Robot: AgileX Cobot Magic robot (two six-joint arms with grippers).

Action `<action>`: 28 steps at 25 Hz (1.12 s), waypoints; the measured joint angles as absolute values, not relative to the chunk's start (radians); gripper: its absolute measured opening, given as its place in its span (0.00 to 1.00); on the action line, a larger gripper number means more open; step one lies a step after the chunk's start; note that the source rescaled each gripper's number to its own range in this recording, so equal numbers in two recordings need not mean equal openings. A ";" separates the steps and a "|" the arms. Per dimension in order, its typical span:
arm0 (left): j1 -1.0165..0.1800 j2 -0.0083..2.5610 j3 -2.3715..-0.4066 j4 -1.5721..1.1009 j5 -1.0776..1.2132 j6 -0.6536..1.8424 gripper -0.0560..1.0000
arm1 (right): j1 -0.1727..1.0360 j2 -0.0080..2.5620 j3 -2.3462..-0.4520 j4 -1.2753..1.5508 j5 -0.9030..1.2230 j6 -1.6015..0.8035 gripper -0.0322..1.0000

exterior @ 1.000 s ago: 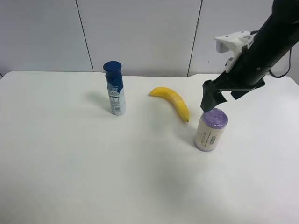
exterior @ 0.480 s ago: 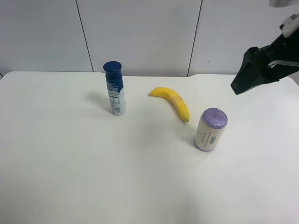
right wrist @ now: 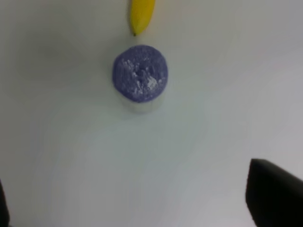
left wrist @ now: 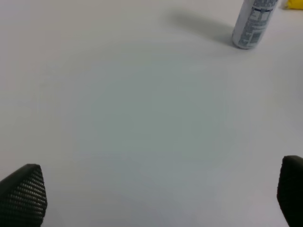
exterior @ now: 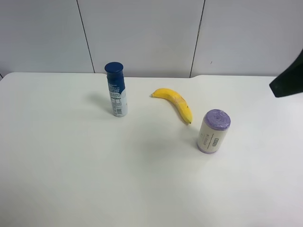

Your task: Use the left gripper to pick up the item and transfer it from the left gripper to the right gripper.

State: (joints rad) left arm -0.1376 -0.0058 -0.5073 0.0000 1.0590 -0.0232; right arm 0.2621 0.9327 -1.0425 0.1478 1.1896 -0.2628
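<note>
Nothing was grasped: item [exterior: 213, 131] stood right of frame centre; left gripper [left wrist: 151, 194] and right gripper [right wrist: 142, 198] were spread wide, empty.

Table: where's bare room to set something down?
The table is bare across the whole near half, and left of the bottle. Tightest spot: the banana tip close beside the purple-ended roll. Beyond the roll, bare up to the gripper.
</note>
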 joint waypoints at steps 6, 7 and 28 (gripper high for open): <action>-0.138 -0.006 -0.507 0.000 1.059 -0.023 0.99 | 0.262 0.807 -0.843 0.137 1.175 -0.263 1.00; -0.138 -0.006 -0.507 0.000 1.059 -0.023 0.99 | 0.262 0.779 -0.813 0.135 1.166 -0.263 1.00; -0.138 -0.006 -0.507 0.000 1.059 -0.023 0.99 | 0.262 0.235 -0.534 0.134 1.034 -0.221 1.00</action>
State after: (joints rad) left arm -0.1376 -0.0058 -0.5073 0.0000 1.0590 -0.0232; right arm 0.2621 0.2353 -0.5339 0.1341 1.0344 -0.2206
